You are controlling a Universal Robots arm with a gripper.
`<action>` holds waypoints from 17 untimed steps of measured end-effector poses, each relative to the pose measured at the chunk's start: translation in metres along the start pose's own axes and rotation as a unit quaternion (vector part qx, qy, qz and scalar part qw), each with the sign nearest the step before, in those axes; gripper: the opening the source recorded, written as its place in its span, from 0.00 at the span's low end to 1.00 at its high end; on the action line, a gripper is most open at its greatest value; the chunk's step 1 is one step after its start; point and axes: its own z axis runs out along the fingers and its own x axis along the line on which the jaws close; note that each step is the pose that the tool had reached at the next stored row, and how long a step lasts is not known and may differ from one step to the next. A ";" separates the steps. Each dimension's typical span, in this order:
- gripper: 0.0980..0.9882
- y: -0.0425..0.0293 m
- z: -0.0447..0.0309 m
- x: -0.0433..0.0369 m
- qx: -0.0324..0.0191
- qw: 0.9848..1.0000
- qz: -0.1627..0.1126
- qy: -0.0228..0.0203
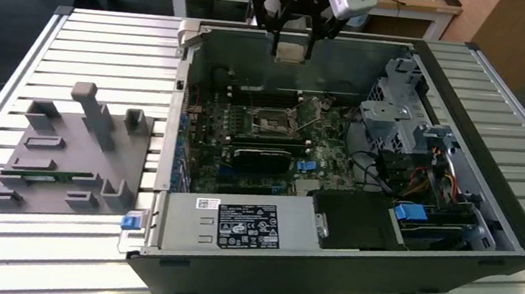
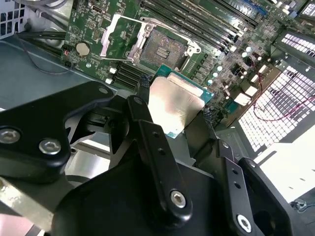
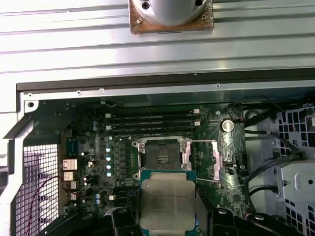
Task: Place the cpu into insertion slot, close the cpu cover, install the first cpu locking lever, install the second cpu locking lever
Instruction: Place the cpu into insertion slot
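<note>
— One claw (image 1: 291, 49) is hanging over the open computer case (image 1: 230, 281) in the exterior view. Is it carrying anything?

— Yes, it is pinching the cpu (image 2: 176, 101) between its two black fingertips (image 2: 143, 83), which are pressing on two opposite edges. In the second wrist view the chip's pale metal top is facing the camera, with its green edge showing around it.

— Where is the chip sitting relative to the board?

— It is hanging in the air above the green motherboard (image 3: 93, 125), well apart from it. Nothing but the claw is touching it.

— And the insertion slot (image 3: 161, 156)?

— It is lying bare, with its dark centre showing inside the thin silver rim. The cpu cover (image 3: 217, 160) is lying swung open just beside it, on the side nearer the round coin battery (image 3: 226, 124).

— What else is lying near the socket?

— Long black memory slots (image 3: 152, 120) are running between the socket and the case wall.

— What is the case resting on?

— It is lying on its side, open face up, on a slatted metal worktop (image 1: 99, 37). A grey moulded fixture (image 1: 68, 157) is sitting on the worktop at the exterior view's left. A silver power supply (image 1: 235, 225) is sitting inside the case along its near edge.
</note>
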 end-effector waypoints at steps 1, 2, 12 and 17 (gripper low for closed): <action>0.49 0.0000 0.0000 0.0001 0.000 1.000 0.001 0.000; 0.49 0.0000 0.0000 0.0002 0.000 1.000 0.002 0.000; 0.49 0.0000 0.0000 0.0004 0.000 1.000 0.011 -0.001; 0.49 0.0000 0.0000 0.0004 0.000 1.000 0.015 -0.001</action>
